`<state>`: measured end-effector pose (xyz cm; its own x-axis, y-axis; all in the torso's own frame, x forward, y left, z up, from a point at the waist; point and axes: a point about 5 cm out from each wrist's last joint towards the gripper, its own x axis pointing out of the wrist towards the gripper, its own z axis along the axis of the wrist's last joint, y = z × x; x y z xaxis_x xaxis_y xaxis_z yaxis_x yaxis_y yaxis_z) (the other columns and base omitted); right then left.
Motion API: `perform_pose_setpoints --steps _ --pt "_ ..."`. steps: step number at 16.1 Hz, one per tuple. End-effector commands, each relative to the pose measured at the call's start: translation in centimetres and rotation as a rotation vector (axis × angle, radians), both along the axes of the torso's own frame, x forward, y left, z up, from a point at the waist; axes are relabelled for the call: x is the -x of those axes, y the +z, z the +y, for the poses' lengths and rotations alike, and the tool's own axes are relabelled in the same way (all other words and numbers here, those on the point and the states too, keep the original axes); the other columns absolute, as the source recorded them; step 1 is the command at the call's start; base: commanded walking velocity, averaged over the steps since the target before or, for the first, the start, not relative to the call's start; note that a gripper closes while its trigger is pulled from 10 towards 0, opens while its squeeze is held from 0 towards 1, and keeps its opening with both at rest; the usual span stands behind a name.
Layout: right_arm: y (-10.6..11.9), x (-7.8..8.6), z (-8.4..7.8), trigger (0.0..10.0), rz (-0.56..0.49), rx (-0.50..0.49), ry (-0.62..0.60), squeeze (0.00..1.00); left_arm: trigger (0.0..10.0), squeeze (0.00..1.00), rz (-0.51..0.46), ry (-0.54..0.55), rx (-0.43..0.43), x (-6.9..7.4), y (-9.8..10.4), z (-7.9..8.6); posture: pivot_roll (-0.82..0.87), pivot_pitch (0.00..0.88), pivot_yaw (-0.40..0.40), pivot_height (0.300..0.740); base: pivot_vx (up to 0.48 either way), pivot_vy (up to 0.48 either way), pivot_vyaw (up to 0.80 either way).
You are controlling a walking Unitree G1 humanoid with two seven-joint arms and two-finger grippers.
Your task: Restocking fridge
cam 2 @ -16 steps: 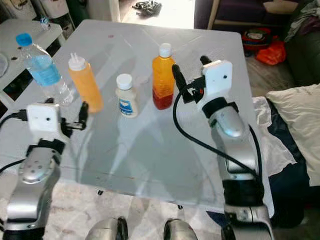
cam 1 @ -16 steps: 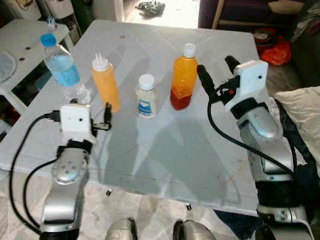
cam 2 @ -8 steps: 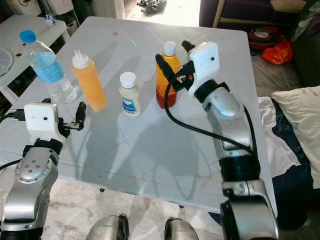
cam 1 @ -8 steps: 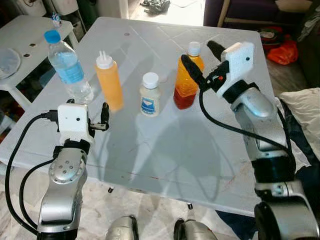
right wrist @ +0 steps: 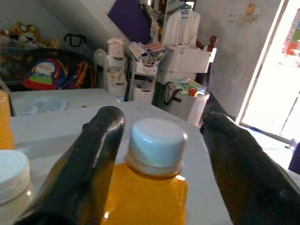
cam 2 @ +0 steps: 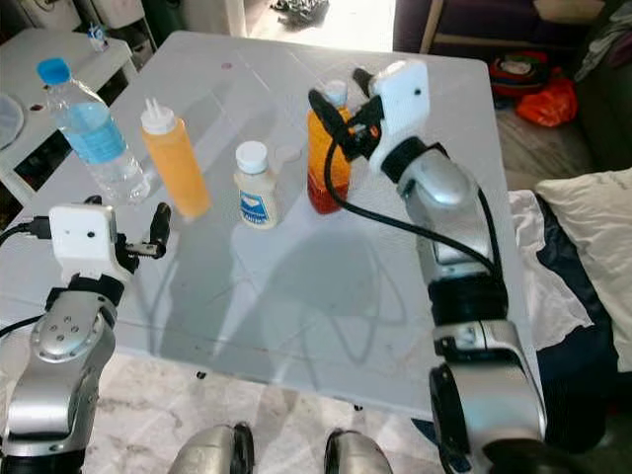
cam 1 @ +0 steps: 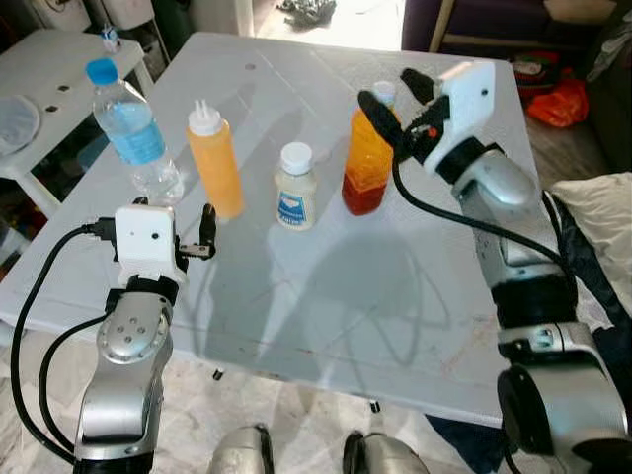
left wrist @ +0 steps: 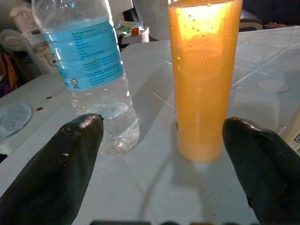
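Right gripper (cam 2: pixel 338 91) astride juice bottle (cam 2: pixel 326 158)

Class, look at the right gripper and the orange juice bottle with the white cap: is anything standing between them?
Nothing visible. The right gripper has open jaws on either side of the juice bottle near its cap. The small white bottle stands apart, beside it.

Four bottles: one water bottle (cam 1: pixel 128 128), two orange bottles (cam 1: pixel 215 163) (cam 1: pixel 367 158), one small white bottle (cam 1: pixel 294 188)

Cluttered home, toys (right wrist: pixel 44 75), cushion (cam 1: pixel 598 212), storage shelves (right wrist: pixel 140 70)
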<state>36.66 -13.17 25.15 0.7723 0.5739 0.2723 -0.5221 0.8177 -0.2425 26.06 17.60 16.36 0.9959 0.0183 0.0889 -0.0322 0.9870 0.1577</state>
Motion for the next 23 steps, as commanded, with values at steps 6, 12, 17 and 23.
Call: perform_pose_setpoints --steps 6,12,17,23 --pt "0.4 -0.6 1.2 0.0 0.041 -0.045 0.081 0.0 10.0 0.0 -0.004 0.009 -0.022 0.2 0.3 0.0 0.09 0.157 0.009 0.74 0.0 0.0 0.0" --pt "-0.6 -0.8 0.7 0.0 0.117 -0.045 0.038 0.0 10.0 0.0 0.002 0.008 -0.025 0.3 0.2 -0.1 0.09 0.163 0.01 0.74 0.0 0.0 0.0" --pt "-2.2 0.2 0.1 0.0 0.187 -0.041 -0.024 0.0 10.0 0.0 -0.005 0.011 -0.037 0.1 0.0 -0.2 0.08 0.143 0.003 0.74 0.0 0.0 0.0" --pt "-1.9 4.7 0.3 0.0 0.054 -0.184 -0.201 0.0 10.0 0.0 0.004 0.028 -0.02 -0.2 -0.6 -1.2 0.06 0.115 -0.005 0.74 0.0 0.0 0.0"
